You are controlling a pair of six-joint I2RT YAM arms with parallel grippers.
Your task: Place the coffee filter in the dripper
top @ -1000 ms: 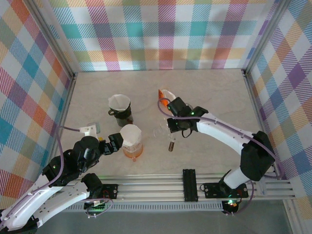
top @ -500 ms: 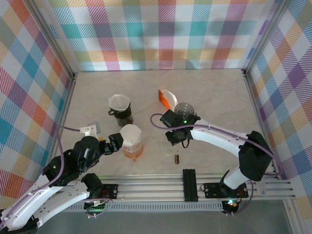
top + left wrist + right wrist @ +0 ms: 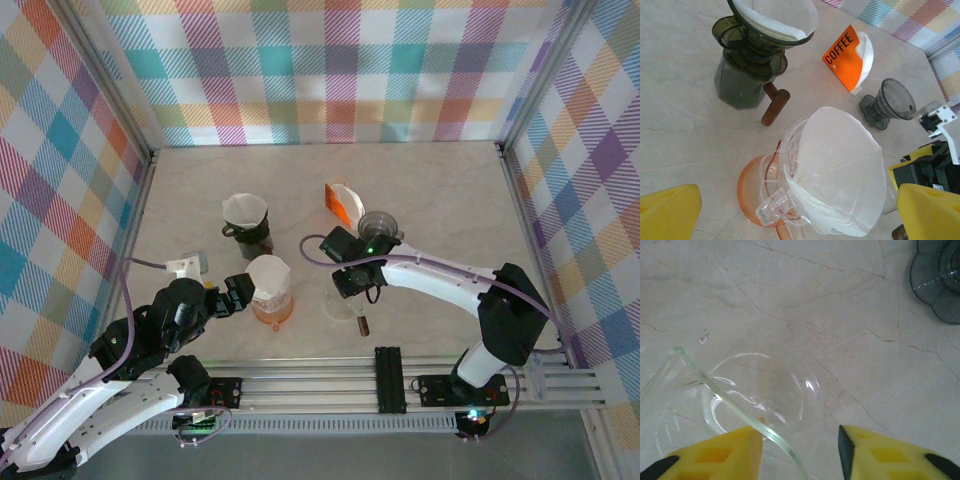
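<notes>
Left gripper (image 3: 230, 297): jaws wide apart, just short of the orange dripper (image 3: 757, 185), which has a white filter (image 3: 840, 170) seated inside. Right gripper (image 3: 801, 447): its jaws, nearly together a second ago, now part over the clear glass jug (image 3: 755, 390) resting on the table (image 3: 450, 190). Judged released, hand freed. Beyond, the grey dripper (image 3: 888, 102) is empty and the filter pack (image 3: 845, 60) reads "COFFEE".

top: I look down from above and behind the bases, far | left wrist: near, slanting over the dripper (image 3: 787, 160), also in top | right wrist: close, facing down at table (image 3: 840, 300)
</notes>
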